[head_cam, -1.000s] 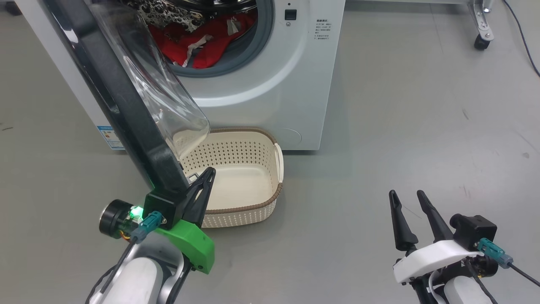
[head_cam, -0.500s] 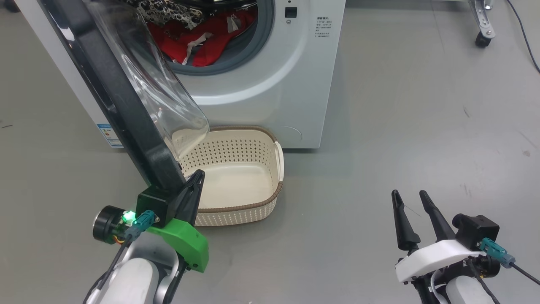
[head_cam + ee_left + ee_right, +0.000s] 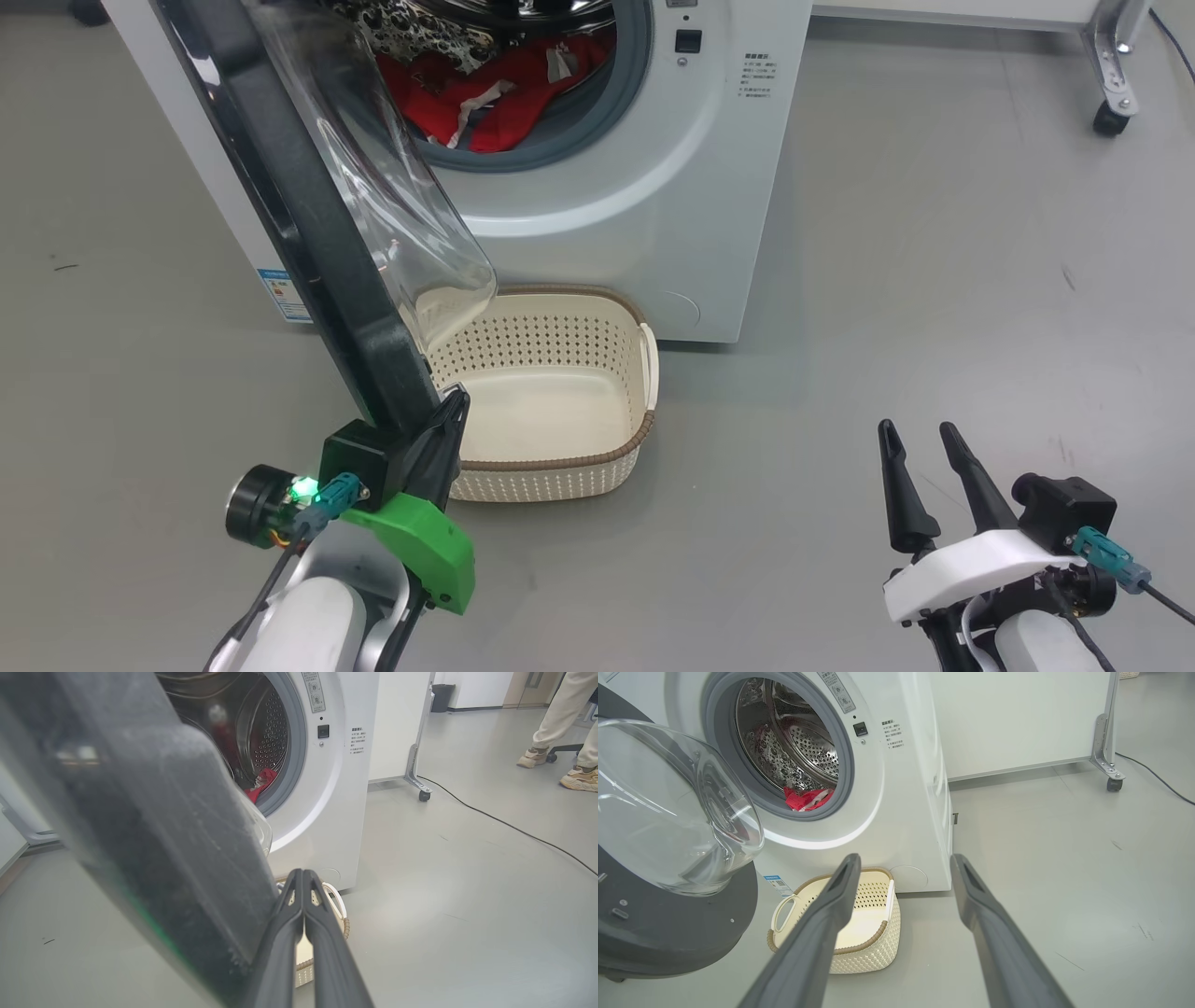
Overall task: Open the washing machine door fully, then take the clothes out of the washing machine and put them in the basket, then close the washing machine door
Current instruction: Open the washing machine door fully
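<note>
Small print (image 3: 756,77) on washing machine (image 3: 644,215) front, blue label sticker (image 3: 283,295), both illegible

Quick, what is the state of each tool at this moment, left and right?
Left tool: closed, gripping nothing, beside the edge of the washing machine door.
Right tool: open, empty.

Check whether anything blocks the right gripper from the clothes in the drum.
Nothing visible does. From the right gripper, open, the clothes show directly through the mouth of the drum; the washing machine door stands off to the side, its glass bowl left of that line in the right wrist view.
</note>
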Controlling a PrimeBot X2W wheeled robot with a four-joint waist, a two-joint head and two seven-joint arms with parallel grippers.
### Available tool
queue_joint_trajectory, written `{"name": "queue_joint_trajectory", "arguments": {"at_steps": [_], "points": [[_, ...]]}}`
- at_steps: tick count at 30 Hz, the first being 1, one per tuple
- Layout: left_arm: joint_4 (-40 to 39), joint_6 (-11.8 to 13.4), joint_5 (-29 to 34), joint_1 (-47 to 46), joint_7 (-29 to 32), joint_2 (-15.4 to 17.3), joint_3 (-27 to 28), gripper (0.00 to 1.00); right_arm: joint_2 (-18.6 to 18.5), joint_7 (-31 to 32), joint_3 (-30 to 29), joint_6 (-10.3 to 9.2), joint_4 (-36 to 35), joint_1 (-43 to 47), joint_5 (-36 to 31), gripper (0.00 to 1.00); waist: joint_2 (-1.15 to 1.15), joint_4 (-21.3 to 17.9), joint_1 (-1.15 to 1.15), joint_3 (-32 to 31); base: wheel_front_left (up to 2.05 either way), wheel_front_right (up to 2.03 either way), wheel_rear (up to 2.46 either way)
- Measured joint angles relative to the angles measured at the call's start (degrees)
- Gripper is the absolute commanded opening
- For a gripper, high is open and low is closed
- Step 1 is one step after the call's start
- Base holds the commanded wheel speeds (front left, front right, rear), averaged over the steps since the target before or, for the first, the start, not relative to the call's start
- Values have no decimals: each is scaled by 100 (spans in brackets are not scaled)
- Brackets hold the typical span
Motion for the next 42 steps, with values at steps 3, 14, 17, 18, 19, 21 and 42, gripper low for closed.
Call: {"name": "queue_joint_trajectory", "arguments": {"at_steps": [3, 14, 17, 18, 19, 21, 42], "points": [[41, 1, -5, 0, -11, -10, -15, 0, 11, 0, -3, 3, 14, 4, -9, 100, 0, 98, 0, -33, 0, 0, 0], [113, 9, -40, 2, -96, -27, 35, 0, 69, 0, 23, 5, 18, 11, -42, 100, 0, 448, 0, -68, 0, 0, 0], [135, 32, -57, 2, -101, -30, 94, 0, 69, 0, 16, 7, 18, 15, -42, 100, 0, 538, 0, -52, 0, 0, 0], [143, 53, -59, 2, -102, -30, 113, 0, 69, 0, 14, 7, 18, 20, -42, 100, 0, 570, 0, -47, 0, 0, 0], [149, 57, -65, 2, -109, -27, 125, 0, 69, 0, 13, 7, 18, 26, -43, 100, 0, 602, 0, -42, 0, 0, 0], [164, 87, -80, 2, -131, -26, 152, 0, 69, 0, 14, 9, 20, 32, -54, 100, 0, 670, 0, -34, 0, 0, 0], [237, 223, -301, 3, -305, 31, 561, 0, 46, 0, 115, 54, 20, 27, -190, 100, 0, 1152, 0, 264, 0, 0, 0]]}}
